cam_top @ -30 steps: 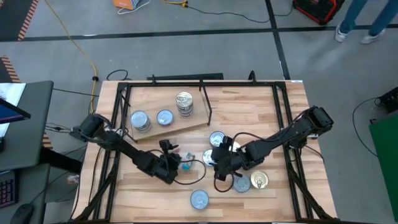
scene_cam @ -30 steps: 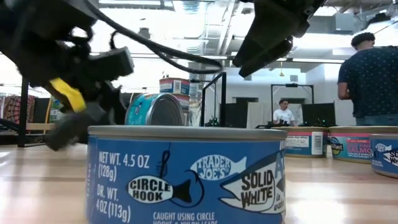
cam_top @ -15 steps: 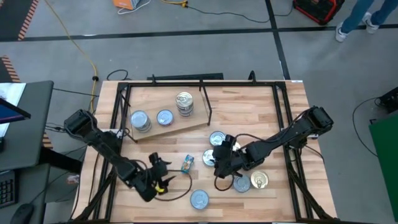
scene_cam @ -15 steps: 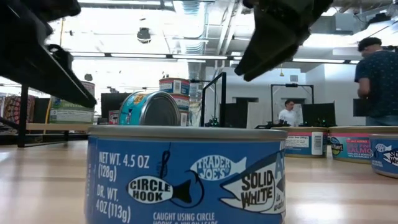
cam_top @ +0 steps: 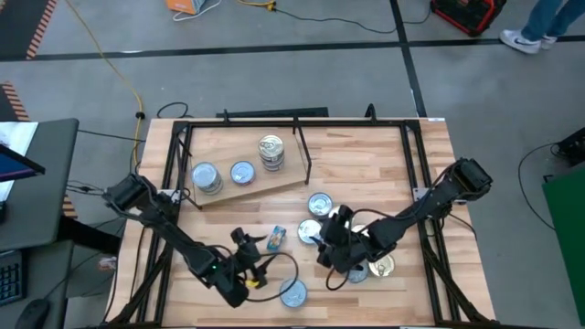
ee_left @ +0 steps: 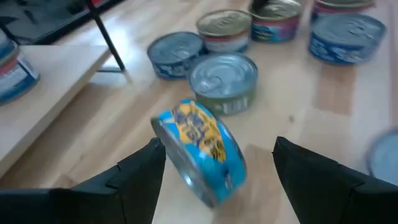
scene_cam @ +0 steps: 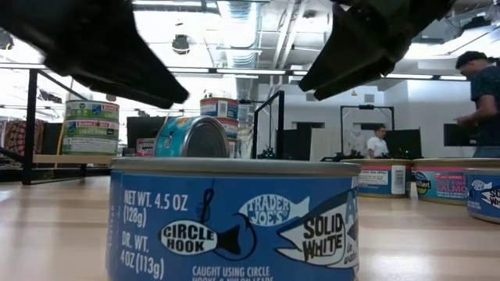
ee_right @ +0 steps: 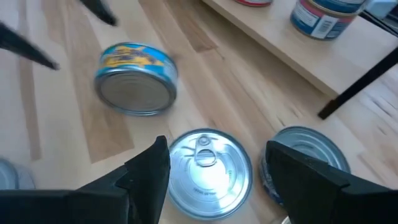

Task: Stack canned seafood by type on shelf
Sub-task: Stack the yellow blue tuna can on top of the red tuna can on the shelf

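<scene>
Left claw (cam_top: 259, 270) back beside tipped tin (cam_top: 276, 238) (fingers spread).

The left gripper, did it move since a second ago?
Yes. The left gripper slid away from the shelf and the tipped blue tin, toward the tin at the table's near edge.

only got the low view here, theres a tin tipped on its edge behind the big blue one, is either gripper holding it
Observer: No. The tipped tin stands free on the table; the left gripper is open beside it, not touching.
Operator: where's the right one
Observer: The right gripper is open too, hovering over a flat silver-lidded tin near the shelf edge.
Operator: anything on the shelf yet
Observer: Yes. From above, three spots on it are filled: a silver-lidded stack, a single silver-lidded tin and a gold-lidded stack.
</scene>
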Tool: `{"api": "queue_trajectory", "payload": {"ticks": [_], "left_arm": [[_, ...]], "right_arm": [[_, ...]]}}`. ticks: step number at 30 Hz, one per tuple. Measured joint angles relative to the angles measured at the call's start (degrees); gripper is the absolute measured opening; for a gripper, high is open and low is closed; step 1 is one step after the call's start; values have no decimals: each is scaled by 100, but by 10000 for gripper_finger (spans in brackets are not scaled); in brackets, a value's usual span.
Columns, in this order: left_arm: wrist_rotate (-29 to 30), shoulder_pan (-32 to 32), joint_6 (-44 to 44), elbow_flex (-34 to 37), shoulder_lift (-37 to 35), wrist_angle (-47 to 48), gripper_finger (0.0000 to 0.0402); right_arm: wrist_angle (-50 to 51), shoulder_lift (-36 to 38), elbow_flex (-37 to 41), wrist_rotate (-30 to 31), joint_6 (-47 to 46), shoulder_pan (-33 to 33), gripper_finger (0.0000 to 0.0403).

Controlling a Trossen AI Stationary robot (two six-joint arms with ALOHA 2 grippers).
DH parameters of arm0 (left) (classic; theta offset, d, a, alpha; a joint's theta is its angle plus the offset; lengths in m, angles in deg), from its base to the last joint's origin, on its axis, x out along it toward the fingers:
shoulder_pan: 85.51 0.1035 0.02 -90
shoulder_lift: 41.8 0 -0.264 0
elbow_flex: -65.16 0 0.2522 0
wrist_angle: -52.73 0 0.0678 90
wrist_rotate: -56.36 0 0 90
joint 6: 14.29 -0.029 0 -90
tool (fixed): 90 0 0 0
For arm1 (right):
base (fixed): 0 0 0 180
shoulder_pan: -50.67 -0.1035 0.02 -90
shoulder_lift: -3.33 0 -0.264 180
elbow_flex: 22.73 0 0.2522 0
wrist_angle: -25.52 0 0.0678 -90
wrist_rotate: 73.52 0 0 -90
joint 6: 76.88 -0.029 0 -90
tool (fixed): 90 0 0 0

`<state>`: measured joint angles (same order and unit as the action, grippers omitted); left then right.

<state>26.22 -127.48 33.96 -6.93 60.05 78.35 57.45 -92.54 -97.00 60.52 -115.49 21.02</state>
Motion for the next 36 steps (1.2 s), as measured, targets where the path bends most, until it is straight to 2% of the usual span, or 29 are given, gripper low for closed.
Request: {"api": "queue_trajectory", "payload": {"ticks": [7,15,27,32,36], "left_arm": [[-54,366,265,-87,51,-23,288],[-537,804,460,-87,51,-41,288],[-1169,978,639,262,49,-217,288],[-876,978,-217,270,49,-265,275],[-1037,982,-1066,270,49,-383,244]], "right_arm": [[-39,0,0,110,11,-112,291],[-84,0,0,110,11,-110,291],[-63,0,0,113,115,-267,291],[-60,0,0,112,154,-267,291],[-60,0,0,112,157,-263,291]]}}
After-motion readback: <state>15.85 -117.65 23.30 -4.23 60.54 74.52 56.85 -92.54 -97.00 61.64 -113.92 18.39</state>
